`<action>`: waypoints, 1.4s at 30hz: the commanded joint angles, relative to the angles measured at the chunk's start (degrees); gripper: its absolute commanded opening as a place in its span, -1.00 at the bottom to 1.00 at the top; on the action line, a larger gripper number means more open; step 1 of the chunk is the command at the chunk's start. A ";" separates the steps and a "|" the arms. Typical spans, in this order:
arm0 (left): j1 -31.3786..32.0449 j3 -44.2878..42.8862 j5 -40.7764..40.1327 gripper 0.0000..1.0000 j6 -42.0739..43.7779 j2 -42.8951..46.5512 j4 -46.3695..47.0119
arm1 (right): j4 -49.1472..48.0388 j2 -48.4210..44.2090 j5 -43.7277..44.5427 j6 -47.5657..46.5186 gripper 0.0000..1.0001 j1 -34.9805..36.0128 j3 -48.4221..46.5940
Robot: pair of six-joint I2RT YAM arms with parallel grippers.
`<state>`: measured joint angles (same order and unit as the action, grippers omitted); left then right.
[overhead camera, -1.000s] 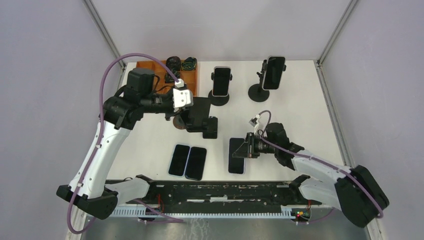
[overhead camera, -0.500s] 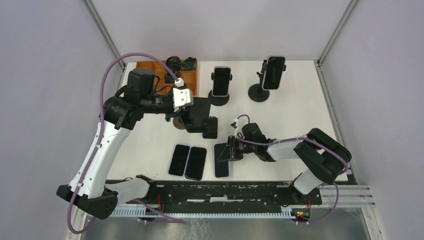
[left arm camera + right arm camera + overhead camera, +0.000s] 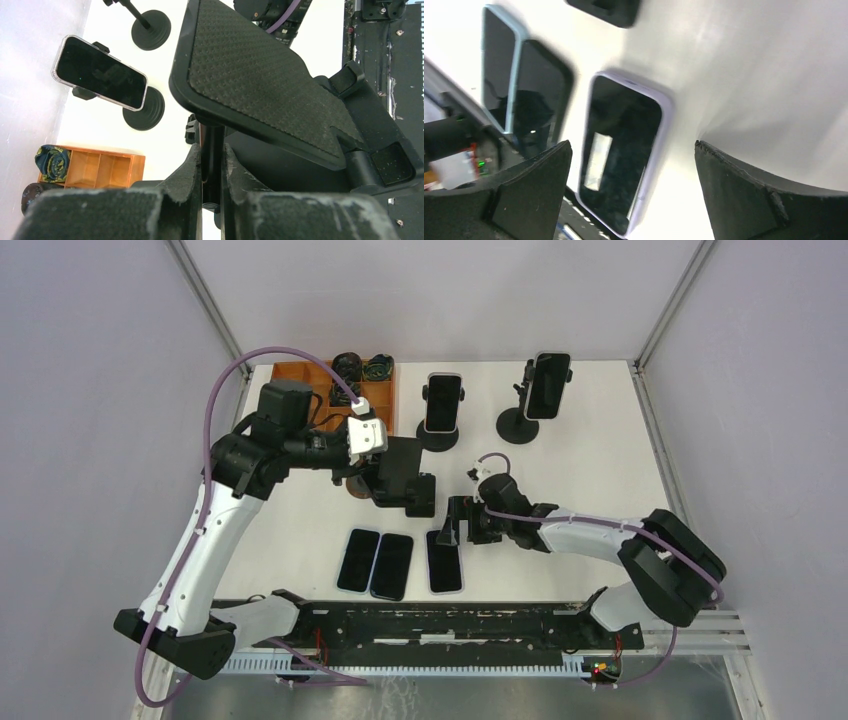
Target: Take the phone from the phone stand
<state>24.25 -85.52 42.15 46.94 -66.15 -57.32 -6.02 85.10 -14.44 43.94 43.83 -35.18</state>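
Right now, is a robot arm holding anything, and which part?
The left gripper clamps the empty phone stand by its post, under the cradle. The right gripper is open, holding nothing.

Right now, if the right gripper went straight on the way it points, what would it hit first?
Probably the lilac phone lying flat right ahead of the right gripper, though depth is hard to judge.
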 commanded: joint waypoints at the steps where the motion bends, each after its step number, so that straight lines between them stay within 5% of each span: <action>1: -0.03 -0.17 2.07 -0.96 -1.96 1.11 2.00 | 12.17 -4.37 9.83 -7.01 0.96 -0.17 1.29; 8: -0.08 -0.39 1.89 -0.96 -1.93 1.02 2.08 | -4.75 -8.29 -6.08 -0.66 0.86 0.53 11.72; 26: 0.05 -0.32 2.50 -0.96 -1.42 -0.62 2.04 | -13.18 7.50 -15.58 7.30 0.69 6.48 1.30; 30: -0.03 0.69 2.27 -0.96 -0.95 -0.28 1.69 | 2.58 2.62 -10.51 -4.23 0.82 3.64 -6.12; 33: -0.06 2.23 3.17 -0.96 0.62 0.33 0.98 | 5.80 -5.67 -10.65 -7.65 0.91 -0.38 -5.79; 38: -0.06 4.25 7.08 -0.96 2.84 0.59 0.72 | 2.66 -18.56 -18.17 -8.00 0.91 -3.86 -5.31; 42: 0.07 5.03 9.30 -0.96 4.52 -0.35 -0.01 | -11.78 -25.16 -25.31 0.63 0.82 -3.76 -4.00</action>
<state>24.23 -80.73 45.91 47.92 -66.92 -57.69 -5.56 64.49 -31.64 38.96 39.66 -38.89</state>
